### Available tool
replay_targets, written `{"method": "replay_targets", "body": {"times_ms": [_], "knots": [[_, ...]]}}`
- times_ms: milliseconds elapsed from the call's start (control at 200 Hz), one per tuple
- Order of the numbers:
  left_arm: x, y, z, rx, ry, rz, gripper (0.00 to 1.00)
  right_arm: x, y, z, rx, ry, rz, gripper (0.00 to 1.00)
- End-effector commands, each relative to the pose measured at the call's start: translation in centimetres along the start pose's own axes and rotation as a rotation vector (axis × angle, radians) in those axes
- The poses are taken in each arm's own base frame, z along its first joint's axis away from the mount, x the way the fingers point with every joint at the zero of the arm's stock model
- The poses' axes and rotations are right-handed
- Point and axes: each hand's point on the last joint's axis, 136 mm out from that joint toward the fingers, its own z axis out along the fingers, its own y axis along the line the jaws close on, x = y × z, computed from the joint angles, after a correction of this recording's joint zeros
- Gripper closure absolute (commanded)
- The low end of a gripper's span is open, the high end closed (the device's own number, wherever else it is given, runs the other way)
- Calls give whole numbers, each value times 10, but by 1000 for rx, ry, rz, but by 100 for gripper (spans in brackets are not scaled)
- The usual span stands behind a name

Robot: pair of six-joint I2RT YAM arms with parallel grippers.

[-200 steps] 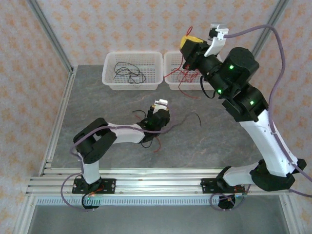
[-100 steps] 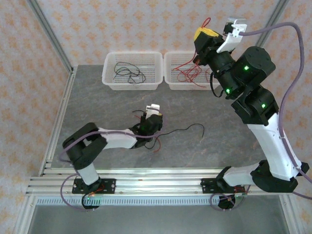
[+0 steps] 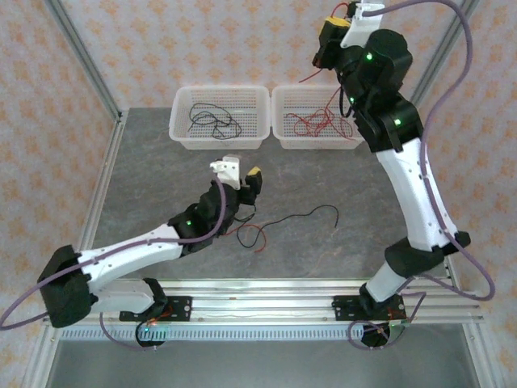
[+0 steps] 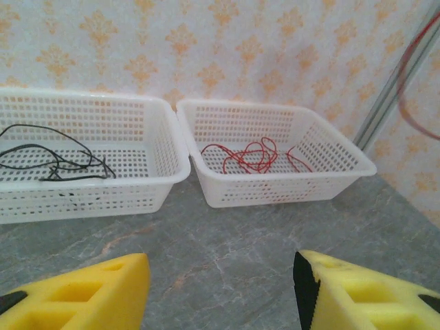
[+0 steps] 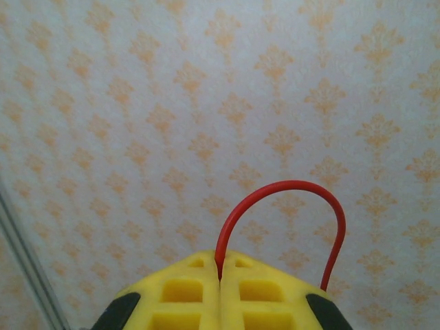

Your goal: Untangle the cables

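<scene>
Sorting step. Right jaws, upper right, clamp a red wire (image 5: 289,183), probably due over the red-wire basket (image 4: 275,192); left jaws apart, empty.

Overhead behind arms (image 3: 416,194), left wrist facing baskets (image 4: 275,187), right wrist facing wallpaper (image 5: 137,103)

Pale wallpaper (image 3: 242,40) with orange floral motifs covers the far and side walls. A grey marbled tabletop (image 3: 161,186) sits between aluminium frame posts (image 3: 81,52), a slotted aluminium rail (image 3: 266,303) along its near edge.
</scene>
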Motion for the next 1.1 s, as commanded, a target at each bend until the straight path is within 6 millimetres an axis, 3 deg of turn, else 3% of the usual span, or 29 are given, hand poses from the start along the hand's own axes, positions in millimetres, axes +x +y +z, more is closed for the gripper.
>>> {"method": "replay_targets", "body": {"times_ms": [0,210,370,566,651,891,1096], "knots": [[20,9,-15,28,53,5,38,3,-5,23,-41,-12,-4,100],[20,21,-42,84,26,-74,32,43,-34,83,-13,26,-35,100],[14,27,-56,104,17,-107,24,87,-63,124,10,77,-30,100],[6,34,-67,103,10,-130,23,157,-103,163,71,172,0,100],[4,35,-71,102,18,-134,22,197,-119,178,110,223,-4,100],[9,36,-77,115,65,-154,22,306,-168,199,246,392,-51,100],[10,42,-81,95,81,-156,23,392,-210,186,349,550,-19,100]]}}
